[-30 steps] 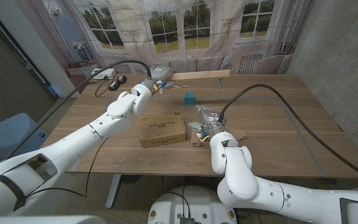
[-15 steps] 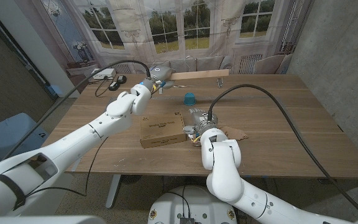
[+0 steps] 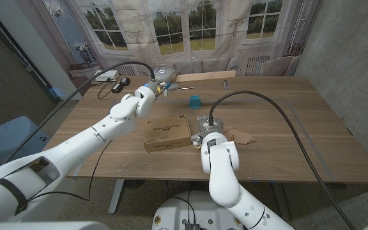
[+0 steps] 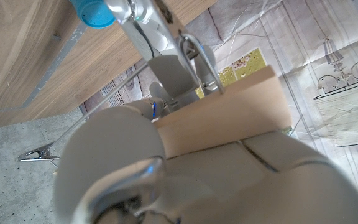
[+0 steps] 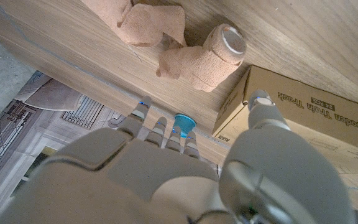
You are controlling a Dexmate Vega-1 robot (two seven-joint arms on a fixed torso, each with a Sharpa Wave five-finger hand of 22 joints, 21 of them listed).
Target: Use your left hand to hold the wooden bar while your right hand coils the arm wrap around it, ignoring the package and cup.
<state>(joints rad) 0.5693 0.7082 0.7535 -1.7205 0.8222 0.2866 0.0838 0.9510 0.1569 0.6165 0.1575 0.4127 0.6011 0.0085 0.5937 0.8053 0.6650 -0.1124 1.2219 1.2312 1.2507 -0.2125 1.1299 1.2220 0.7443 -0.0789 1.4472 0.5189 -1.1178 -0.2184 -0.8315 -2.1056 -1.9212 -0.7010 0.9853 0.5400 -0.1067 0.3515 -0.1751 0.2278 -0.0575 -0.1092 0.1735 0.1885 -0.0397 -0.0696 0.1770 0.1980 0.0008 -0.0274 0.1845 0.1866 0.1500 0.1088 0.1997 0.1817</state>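
The wooden bar [image 3: 204, 76] hangs level over the table's far edge, and my left hand [image 3: 160, 79] grips its left end; in the left wrist view the fingers [image 4: 185, 186] close around the bar [image 4: 229, 112]. The tan arm wrap [image 3: 241, 136] lies on the table to the right of my right forearm [image 3: 213, 150]. In the right wrist view it is a partly unrolled roll [image 5: 205, 59] with a loose tail [image 5: 143, 22]. My right hand [image 5: 185, 180] hovers a little short of the roll, fingers spread, holding nothing.
The cardboard package [image 3: 167, 133] lies just left of my right wrist, with its corner [image 5: 303, 115] beside the roll. A blue cup [image 3: 195, 100] stands further back at mid-table. A metal clip [image 3: 225, 84] hangs in the air near the far edge. Cables trail across the table.
My right arm has swung left toward the package, leaving the wrap uncovered on its right. The left hand and the bar have stayed put.
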